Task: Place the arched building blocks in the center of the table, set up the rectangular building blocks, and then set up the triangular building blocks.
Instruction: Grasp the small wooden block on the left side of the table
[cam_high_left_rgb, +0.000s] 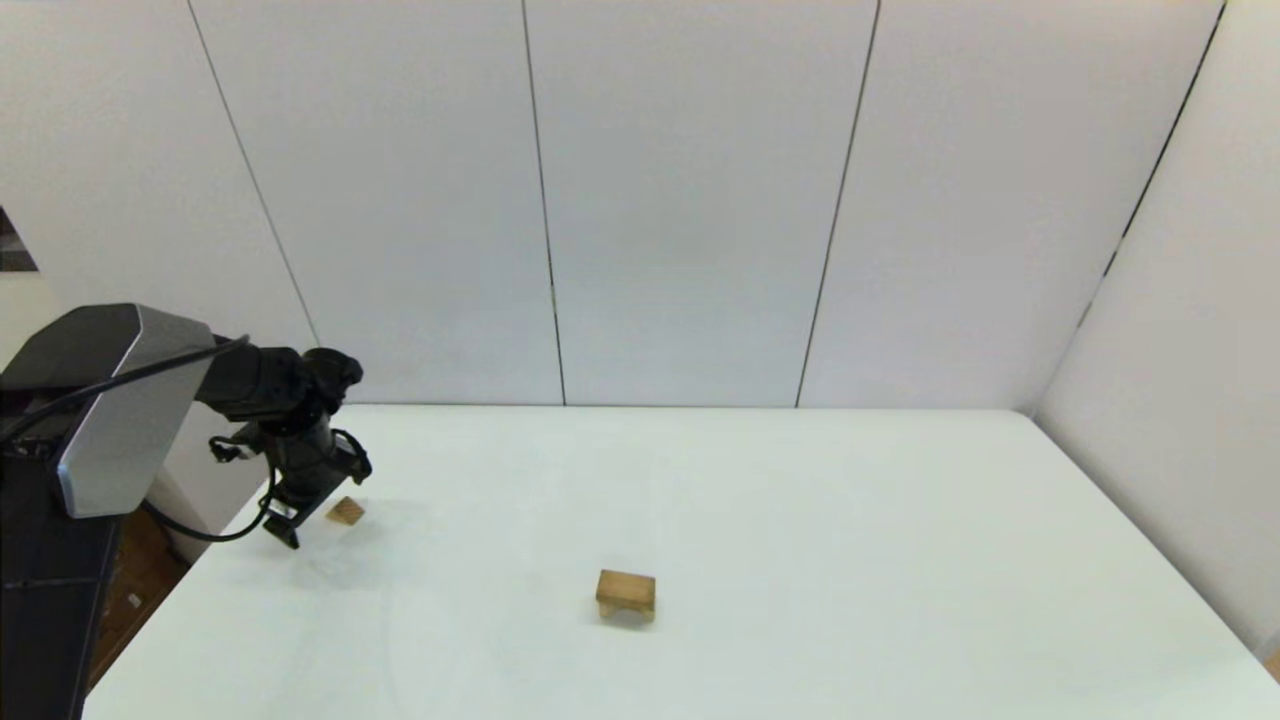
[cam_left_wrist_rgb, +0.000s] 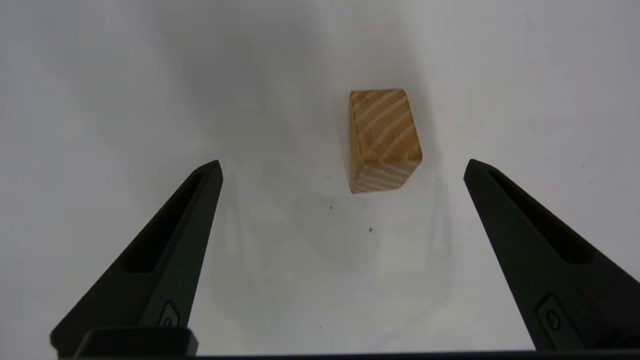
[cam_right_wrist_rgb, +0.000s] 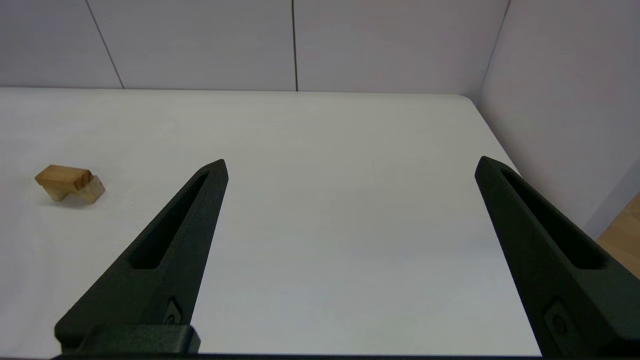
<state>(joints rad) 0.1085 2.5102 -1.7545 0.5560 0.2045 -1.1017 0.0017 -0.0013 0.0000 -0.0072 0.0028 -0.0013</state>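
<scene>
Only two blocks lay on the white bench (cam_high_left_rgb: 800, 520): one notched light-wood arch block (cam_high_left_rgb: 626, 594) near its centre and one small grained triangular wedge (cam_left_wrist_rgb: 382, 140) near its left edge, beneath the wide-open, empty left gripper (cam_left_wrist_rgb: 341, 167).

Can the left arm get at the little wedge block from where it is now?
Probably yes. The left gripper hangs open just above the wedge block, which lies alone on the bare table a bit off-centre between the fingers. Nothing lies between them; a small sideways shift looks needed first.
</scene>
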